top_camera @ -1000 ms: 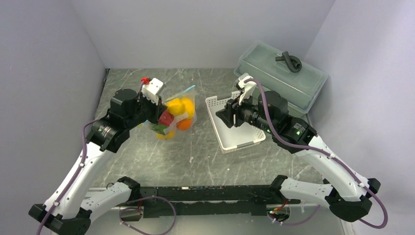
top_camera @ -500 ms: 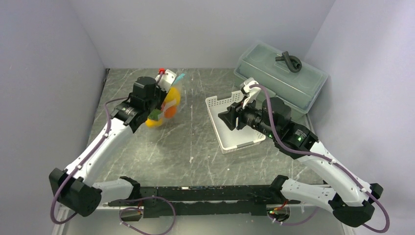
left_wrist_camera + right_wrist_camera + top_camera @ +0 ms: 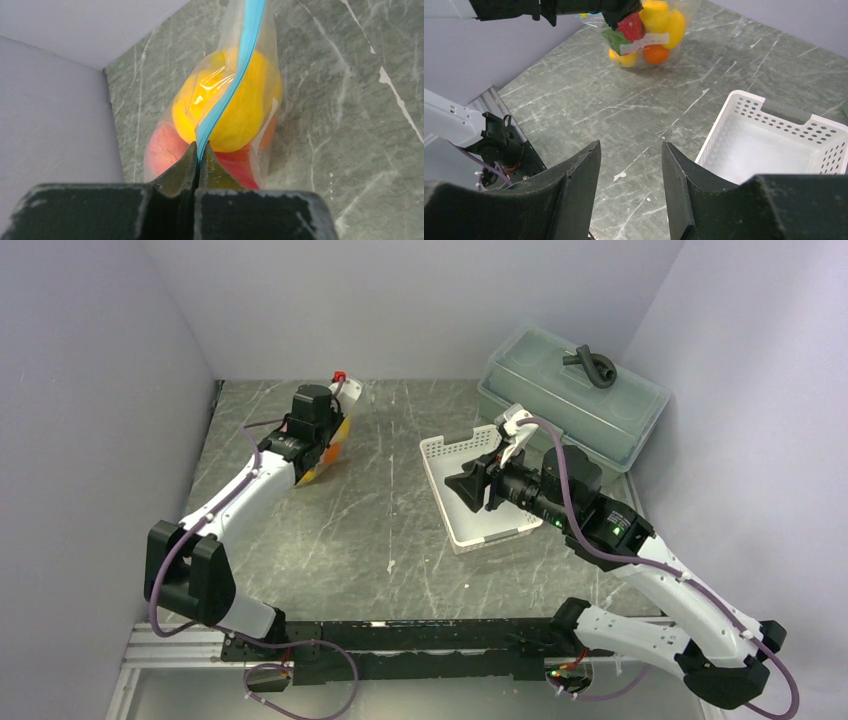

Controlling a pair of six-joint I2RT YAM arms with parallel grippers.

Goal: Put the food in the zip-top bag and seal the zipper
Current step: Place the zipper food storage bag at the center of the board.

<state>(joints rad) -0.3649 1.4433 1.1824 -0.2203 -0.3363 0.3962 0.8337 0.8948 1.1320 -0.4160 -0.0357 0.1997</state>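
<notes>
**Figure: Left arm pinching the zipper of the filled bag; right arm standing off**

*Hazards.* At far left, the left end effector (image 3: 200,151) is clenching on the zipper (image 3: 235,75), with its jaws closed flat on the teal strip at the near end of the zip-top bag (image 3: 267,60). The strip is running away from the jaws in a wavy line, bulged by the food beneath it. A stretch may therefore be lying unmated, though the pictures do not settle whether the seal is complete. Because the grip is on thin, slick plastic, a quick pull could slide the strip out of the jaws. The bag would then drop, or spill if any gap is left. The bag is also sitting close to the back-left corner of the desk (image 3: 380,530), so the side wall is limiting how far the arm can travel. To the right, the right end effector (image 3: 630,150) is hanging released, gripping nothing, well apart from the bag. This is leaving the bag with no second hold.

*Containers.* The bag is holding all the food in view:
- a yellow lemon (image 3: 240,107) just under the strip
- a pinkish peach (image 3: 162,147)
- a red pepper (image 3: 631,25)
- an orange (image 3: 655,54)

The white basket (image 3: 769,150) at centre right is showing only bare floor. The lidded box (image 3: 570,405) at back right is standing closed, with a dark looped object (image 3: 590,365) lying on its lid.
</notes>
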